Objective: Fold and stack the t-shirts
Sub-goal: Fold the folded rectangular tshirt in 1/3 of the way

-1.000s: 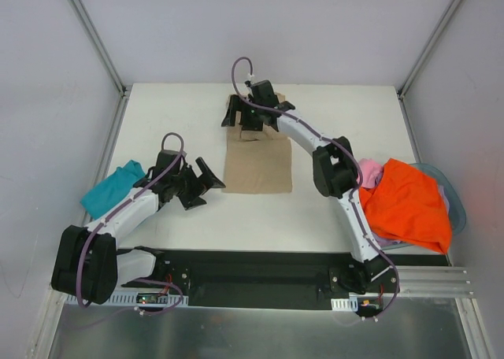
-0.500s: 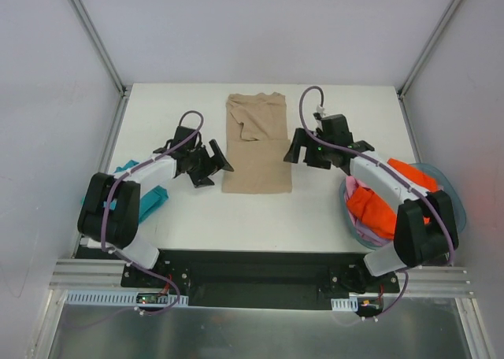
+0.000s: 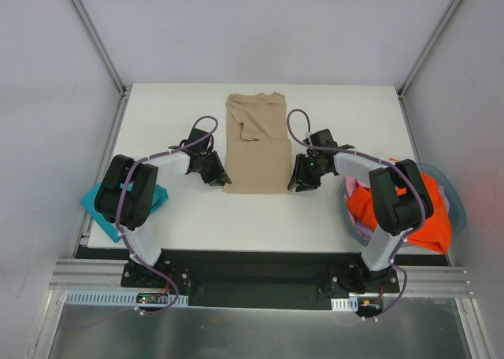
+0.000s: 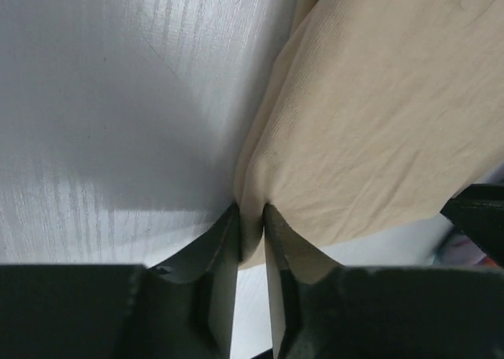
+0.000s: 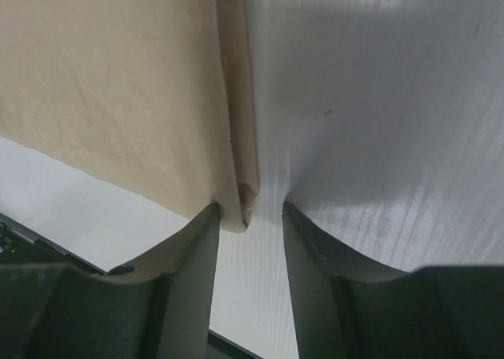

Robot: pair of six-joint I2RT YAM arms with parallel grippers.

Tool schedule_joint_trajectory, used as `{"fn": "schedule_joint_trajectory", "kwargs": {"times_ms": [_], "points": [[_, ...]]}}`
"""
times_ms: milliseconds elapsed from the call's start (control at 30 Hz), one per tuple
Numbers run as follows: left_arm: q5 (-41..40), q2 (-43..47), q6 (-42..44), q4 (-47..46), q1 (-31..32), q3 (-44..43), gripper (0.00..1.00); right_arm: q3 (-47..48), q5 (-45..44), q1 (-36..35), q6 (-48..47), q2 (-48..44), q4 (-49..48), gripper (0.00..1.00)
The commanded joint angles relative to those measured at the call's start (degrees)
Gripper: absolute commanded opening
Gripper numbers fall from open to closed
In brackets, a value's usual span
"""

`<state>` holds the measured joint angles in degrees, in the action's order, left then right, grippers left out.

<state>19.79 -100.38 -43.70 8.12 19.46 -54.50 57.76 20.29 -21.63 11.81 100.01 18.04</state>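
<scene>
A tan t-shirt lies lengthwise in the middle of the white table, its far part folded back. My left gripper is at its near left corner. In the left wrist view my left gripper is shut on a fold of the tan t-shirt. My right gripper is at the near right corner. In the right wrist view my right gripper is open, and the corner of the tan t-shirt lies against its left finger with a gap beside it. A teal t-shirt lies at the left edge.
A round blue-grey basket at the right edge holds an orange t-shirt, with pink cloth and some lavender under it. Both forearms lie low over the table on either side of the tan t-shirt.
Both grippers have come down to the tan t-shirt's near corners. The left jaws closed on the cloth. The right jaws narrowed around the corner.
</scene>
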Motion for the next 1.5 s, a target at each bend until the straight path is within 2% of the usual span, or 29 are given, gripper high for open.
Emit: {"fn": "schedule_joint_trajectory", "kwargs": {"times_ms": [0, 100, 133, 200, 300, 600, 800, 867, 900, 967, 1000, 1033, 1100, 1133, 1233, 1267, 1300, 1333, 1433, 1467], "points": [[-1.5, -0.9, 1.0, 0.9, 0.9, 0.0, 0.16, 1.0, 3.7, -0.3, 1.2, 1.5, -1.9, 0.38], [-1.9, -0.6, 1.0, 0.9, 1.4, 0.6, 0.05, -0.4, 4.7, -0.3, 1.8, 2.7, -3.3, 0.31], [-1.9, -0.6, 1.0, 0.8, 1.5, 0.8, 0.0, -1.1, 5.1, -0.4, 2.1, 2.7, -4.3, 0.24], [-1.8, 0.0, 0.9, 0.8, 2.2, 1.7, 0.0, -2.1, 6.2, -0.4, 2.8, 2.2, -5.2, 0.17], [-2.6, 2.5, 0.4, 0.8, 3.7, 4.7, 0.0, -5.3, 6.2, -1.7, 2.7, -1.4, -6.0, 0.01], [-6.7, 18.9, -6.8, 0.9, 10.2, 22.1, 0.0, -21.3, 4.0, -7.7, 5.6, -16.0, -5.3, 0.01], [-6.9, 30.9, -15.3, 1.5, 15.6, 32.3, 0.01, -26.9, 0.2, -13.9, 9.3, -25.4, 2.3, 0.02], [-6.6, 35.0, -17.0, 3.7, 16.6, 33.6, 0.04, -26.8, -1.5, -14.8, 10.0, -27.7, 4.9, 0.06], [-6.6, 36.4, -17.2, 4.4, 16.7, 33.8, 0.07, -25.9, -2.1, -15.5, 9.9, -29.8, 7.8, 0.13], [-6.6, 39.5, -16.9, 7.6, 16.8, 33.1, 0.25, -24.4, -3.4, -15.8, 8.3, -31.5, 10.9, 0.28], [-7.0, 40.3, -16.5, 9.0, 16.8, 32.4, 0.3, -23.3, -4.1, -15.8, 7.4, -32.9, 14.0, 0.41], [-7.7, 40.9, -15.6, 10.4, 16.8, 31.4, 0.43, -20.6, -5.3, -15.8, 6.3, -33.4, 15.8, 0.46], [-9.8, 41.8, -13.9, 14.0, 16.7, 27.3, 0.52, -16.9, -10.6, -15.7, 2.9, -33.9, 20.6, 0.51], [-10.5, 41.7, -11.8, 15.1, 16.7, 25.5, 0.67, -13.2, -12.5, -15.7, 1.8, -33.8, 21.8, 0.55], [-12.7, 39.8, -6.6, 16.7, 14.0, 16.3, 0.8, -6.6, -16.5, -14.2, -2.0, -32.3, 23.4, 0.75], [-12.7, 37.9, -5.4, 16.6, 12.7, 14.5, 0.99, -5.2, -16.1, -12.9, -2.7, -30.9, 23.2, 0.78], [-12.2, 36.5, -4.1, 16.5, 9.1, 12.7, 0.99, -3.6, -15.3, -12.1, -3.9, -29.9, 22.5, 0.89], [-12.1, 34.9, -1.0, 16.5, 7.4, 8.3, 0.99, -2.2, -13.5, -11.4, -4.6, -29.0, 22.3, 0.95], [-13.4, 26.9, 4.6, 16.1, 2.9, -1.5, 0.99, 2.9, -11.9, -9.1, -6.9, -24.9, 21.7, 0.97], [-13.2, 21.8, 5.7, 16.0, 2.2, -4.2, 0.99, 5.5, -11.9, -8.3, -7.2, -22.9, 21.5, 0.97]]}}
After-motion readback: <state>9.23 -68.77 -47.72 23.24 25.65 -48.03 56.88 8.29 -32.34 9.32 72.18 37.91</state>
